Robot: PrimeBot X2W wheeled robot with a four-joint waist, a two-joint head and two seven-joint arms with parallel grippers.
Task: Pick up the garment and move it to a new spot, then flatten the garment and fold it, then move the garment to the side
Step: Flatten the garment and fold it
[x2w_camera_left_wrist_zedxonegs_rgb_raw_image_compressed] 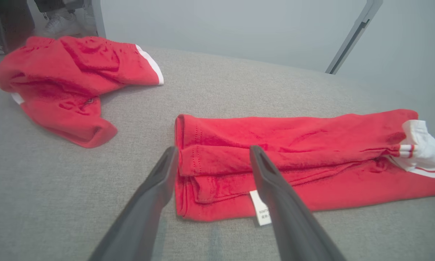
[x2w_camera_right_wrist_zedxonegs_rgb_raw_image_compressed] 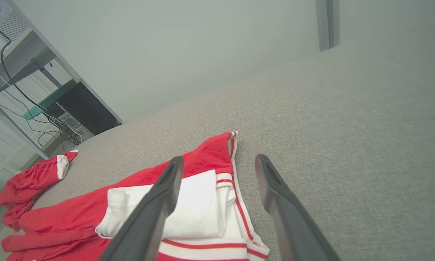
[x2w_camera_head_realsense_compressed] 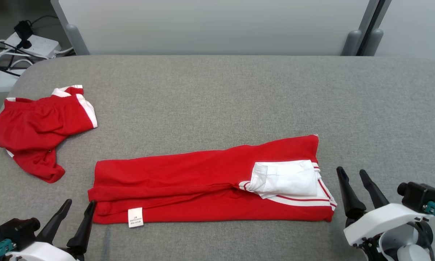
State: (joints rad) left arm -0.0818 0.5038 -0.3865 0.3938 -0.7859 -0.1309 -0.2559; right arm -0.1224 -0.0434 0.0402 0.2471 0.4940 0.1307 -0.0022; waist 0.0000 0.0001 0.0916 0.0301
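Two red garments lie on one grey table [x2w_camera_head_realsense_compressed: 217,90]. The folded garment [x2w_camera_head_realsense_compressed: 202,181] forms a long strip near the front edge, at centre; the crumpled garment [x2w_camera_head_realsense_compressed: 39,127] sits at the left edge, apart from it. The left gripper [x2w_camera_head_realsense_compressed: 81,202] and right gripper [x2w_camera_head_realsense_compressed: 351,171] flank the strip's ends, fingers spread, holding nothing. Open grey surface stretches behind the strip and to its right.
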